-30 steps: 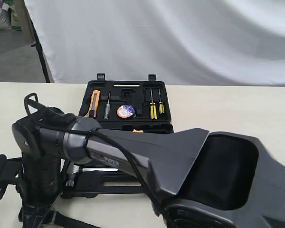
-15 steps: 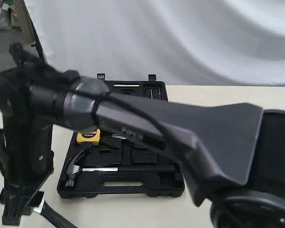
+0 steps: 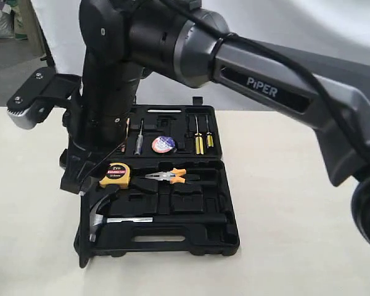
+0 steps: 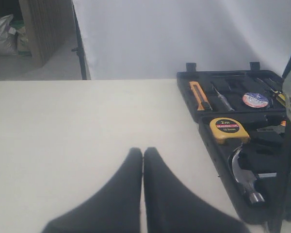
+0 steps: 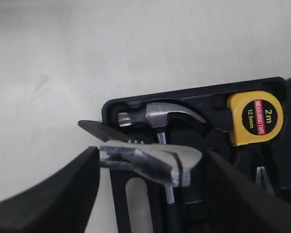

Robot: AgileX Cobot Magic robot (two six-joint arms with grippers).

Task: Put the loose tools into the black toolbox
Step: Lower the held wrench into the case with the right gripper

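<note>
Two halves of the black toolbox (image 3: 216,239) lie open flat on the tabletop (image 3: 296,185), hinged across the middle. The half with the handle slot holds 1 claw hammer (image 3: 98,213) along the slot edge; 1 yellow tape measure (image 3: 115,174) and 1 pair of orange-handled pliers (image 3: 166,176) sit next to the hinge; bare moulded recesses show between pliers and hammer shaft. The other half holds 1 bluish tape roll (image 3: 163,145) near its centre, 2 yellow-handled screwdrivers (image 3: 198,143), 1 slim dark-handled screwdriver (image 3: 139,142) and 1 orange utility knife (image 4: 200,95); screwdrivers total 3. Two latches (image 3: 131,98) stand on that half's outer edge.

There is 1 adjustable wrench (image 5: 145,162), not in the toolbox; the right hand (image 5: 153,153) holds it by the silver head, spread only as wide as that head. The wrench hangs over the toolbox's outer edge at the hammer-head corner, black handle pointing down; contact with the toolbox wall: cannot tell. The right arm (image 3: 265,86) reaches across above the knife side of the toolbox.

Left hand (image 4: 143,151): closed, fingers (image 4: 126,194) pressed together, holding nothing; over bare tabletop, well apart from the toolbox on its hammer-head side. Open tabletop shows along every toolbox edge except the latch edge; white backdrop (image 3: 265,37) hangs beyond the latch edge.
</note>
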